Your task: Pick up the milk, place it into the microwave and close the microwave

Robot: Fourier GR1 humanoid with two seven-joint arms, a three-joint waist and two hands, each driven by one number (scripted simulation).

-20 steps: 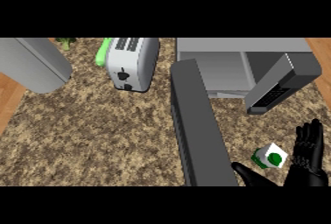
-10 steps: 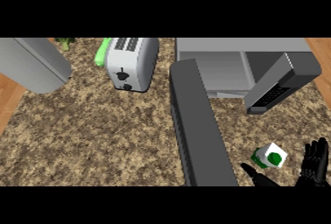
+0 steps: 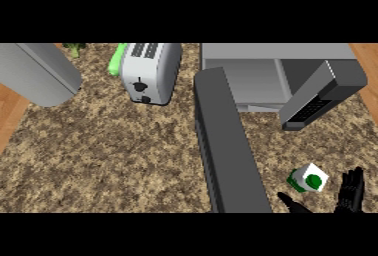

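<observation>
Right hand [image 3: 349, 196] is showing at the lower right edge of the head view, fingers straight and spread wide from the thumb, grasping nothing. Just beyond the opening between thumb and fingers, the milk carton [image 3: 308, 179] is sitting on the speckled counter [image 3: 111, 150], close to the hand but apparently not touching it. It seems to be standing upright and slightly turned (from this steep angle mostly its white top and a green side are showing), so I am judging its long axis to be running roughly vertical. The coming grasp is turning on that one relation: the carton is lying ahead of the palm, and the hand is needing only to go forward and curl round it. The left hand is showing nowhere, so the right is plainly the nearer. The microwave [image 3: 255, 80] is standing open farther back, its door [image 3: 225, 150] reaching toward the robot just left of the carton.
</observation>
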